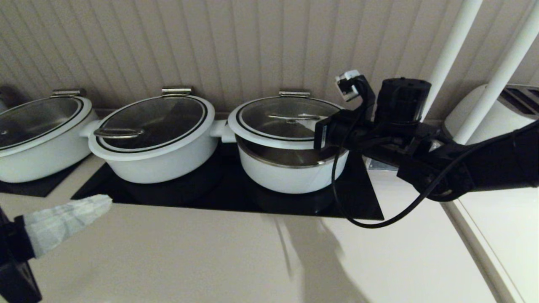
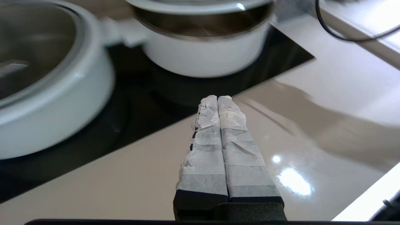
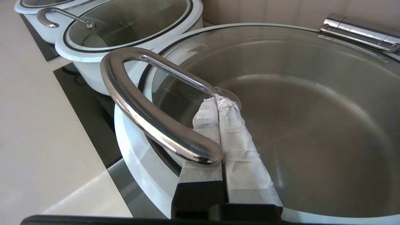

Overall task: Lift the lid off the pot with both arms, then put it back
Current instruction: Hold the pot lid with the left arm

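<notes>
I'm seeing the round glass lid with white rim (image 1: 290, 122) sitting tilted, raised off the white pot (image 1: 290, 172), right gripper (image 3: 218, 100) clenched, fingers tucked under the chrome loop handle (image 3: 150, 115), left gripper (image 2: 217, 98) clenched empty, hovering over the beige worktop (image 1: 210, 252).

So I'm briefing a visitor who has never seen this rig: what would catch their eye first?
The rightmost pot's glass lid sits raised at the front above the steel rim. The right gripper, fingers together, is hooked under the lid's steel loop handle. The left gripper hangs shut over the counter, away from the pots.
</notes>
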{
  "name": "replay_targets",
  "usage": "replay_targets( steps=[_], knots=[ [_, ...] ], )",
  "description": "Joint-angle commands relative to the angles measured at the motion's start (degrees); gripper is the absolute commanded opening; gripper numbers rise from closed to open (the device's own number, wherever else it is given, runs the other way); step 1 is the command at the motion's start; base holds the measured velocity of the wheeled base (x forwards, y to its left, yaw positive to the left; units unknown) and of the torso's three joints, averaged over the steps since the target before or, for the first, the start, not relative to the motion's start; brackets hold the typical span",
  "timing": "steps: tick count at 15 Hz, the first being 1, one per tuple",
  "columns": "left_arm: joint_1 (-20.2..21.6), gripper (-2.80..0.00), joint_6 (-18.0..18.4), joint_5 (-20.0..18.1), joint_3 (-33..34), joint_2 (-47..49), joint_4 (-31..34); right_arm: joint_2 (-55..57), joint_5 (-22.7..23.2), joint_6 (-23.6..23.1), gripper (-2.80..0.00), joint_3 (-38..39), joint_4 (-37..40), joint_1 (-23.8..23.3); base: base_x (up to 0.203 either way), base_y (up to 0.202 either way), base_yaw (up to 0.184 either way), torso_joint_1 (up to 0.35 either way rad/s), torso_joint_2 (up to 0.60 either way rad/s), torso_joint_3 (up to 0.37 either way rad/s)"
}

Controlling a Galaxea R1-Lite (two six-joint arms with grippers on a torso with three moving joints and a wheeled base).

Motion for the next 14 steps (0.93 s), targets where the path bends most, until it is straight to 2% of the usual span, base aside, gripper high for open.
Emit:
replay_targets(
  steps=[1,3,7,14],
  knots=[
    [-2.2,-2.8,0.0,-0.1,1.2,6.4,-3.3,0.5,0.1,0.0,-2.8,-0.1,-0.3,0.0,0.0,0.0,0.0,0.0,0.0,0.0],
    [-4.9,-2.8,0.0,0.0,2.3,12.2,-10.7,0.9,0.1,0.1,-2.8,-0.4,-0.3,0.0,0.0,0.0,0.0,0.0,0.0,0.0],
    [-11.7,-2.8,0.1,0.2,2.8,22.1,-19.5,2.0,0.2,0.1,-2.8,-1.8,-0.3,-0.1,0.0,0.0,0.0,0.0,0.0,0.0],
    [-13.9,-2.8,0.2,0.5,2.5,39.3,-36.8,2.6,0.2,0.4,-2.8,-3.2,-0.1,-0.5,0.0,0.0,0.0,0.0,0.0,0.0]
  ],
)
